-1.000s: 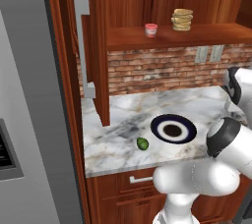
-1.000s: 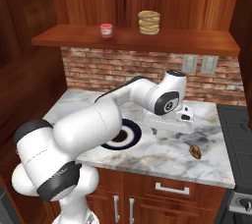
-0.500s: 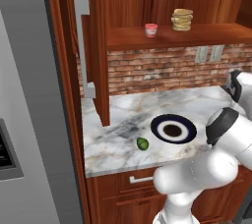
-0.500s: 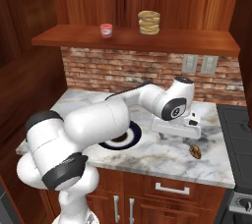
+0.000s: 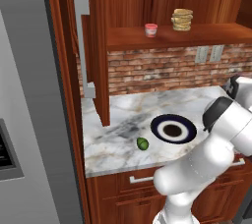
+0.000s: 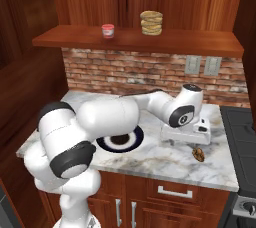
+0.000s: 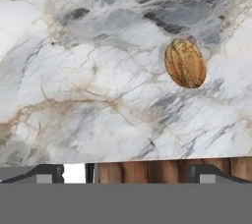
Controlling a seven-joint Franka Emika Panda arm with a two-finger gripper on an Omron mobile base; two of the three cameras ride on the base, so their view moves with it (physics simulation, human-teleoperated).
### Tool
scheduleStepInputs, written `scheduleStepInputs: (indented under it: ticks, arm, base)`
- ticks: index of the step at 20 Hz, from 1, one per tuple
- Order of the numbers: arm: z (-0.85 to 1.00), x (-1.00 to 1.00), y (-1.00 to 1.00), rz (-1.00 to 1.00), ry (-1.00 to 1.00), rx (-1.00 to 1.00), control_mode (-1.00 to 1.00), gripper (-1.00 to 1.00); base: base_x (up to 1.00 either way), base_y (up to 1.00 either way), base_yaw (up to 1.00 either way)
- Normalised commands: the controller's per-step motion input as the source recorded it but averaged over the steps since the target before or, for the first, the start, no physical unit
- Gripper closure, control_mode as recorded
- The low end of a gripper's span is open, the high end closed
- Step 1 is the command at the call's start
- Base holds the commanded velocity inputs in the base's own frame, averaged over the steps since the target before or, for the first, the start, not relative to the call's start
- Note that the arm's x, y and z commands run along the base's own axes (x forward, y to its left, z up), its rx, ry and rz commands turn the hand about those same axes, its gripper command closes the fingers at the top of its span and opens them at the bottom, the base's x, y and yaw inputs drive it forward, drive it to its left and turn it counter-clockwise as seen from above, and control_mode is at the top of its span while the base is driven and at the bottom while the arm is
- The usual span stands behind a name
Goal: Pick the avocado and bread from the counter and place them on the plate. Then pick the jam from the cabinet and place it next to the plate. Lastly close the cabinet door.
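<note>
A: Where's the bread point(image 7: 185, 63) vs the gripper point(image 6: 186, 133)?

B: Lying on the counter point(image 7: 74, 95), off right of center in the hand view, long axis roughly along the view's vertical. Fingers spread wide, holding nothing, hovering just above and beside it. Needs shifting toward it, I'd guess.

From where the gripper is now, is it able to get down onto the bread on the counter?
Probably yes. The gripper hangs with jaws open beside the bread, which lies alone on bare counter. In the hand view the bread sits off-centre, so a small sideways shift looks needed before descending.
</note>
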Motion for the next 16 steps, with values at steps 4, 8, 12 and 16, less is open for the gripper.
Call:
scheduleStepInputs:
  ticks: [4,8,12,16]
  arm:
    - [-0.13,0.17,-0.29,0.00,0.00,-0.01,-1.00,-1.00]
    - [-0.12,0.23,-0.22,0.00,0.00,0.00,-1.00,-1.00]
    - [-0.15,0.21,-0.26,0.00,0.00,0.00,-1.00,-1.00]
    - [-0.21,0.22,-0.27,0.00,0.00,0.00,-1.00,-1.00]
  base:
    - [0.00,0.00,0.00]
    - [0.00,0.00,0.00]
    - [0.00,0.00,0.00]
    - [0.00,0.00,0.00]
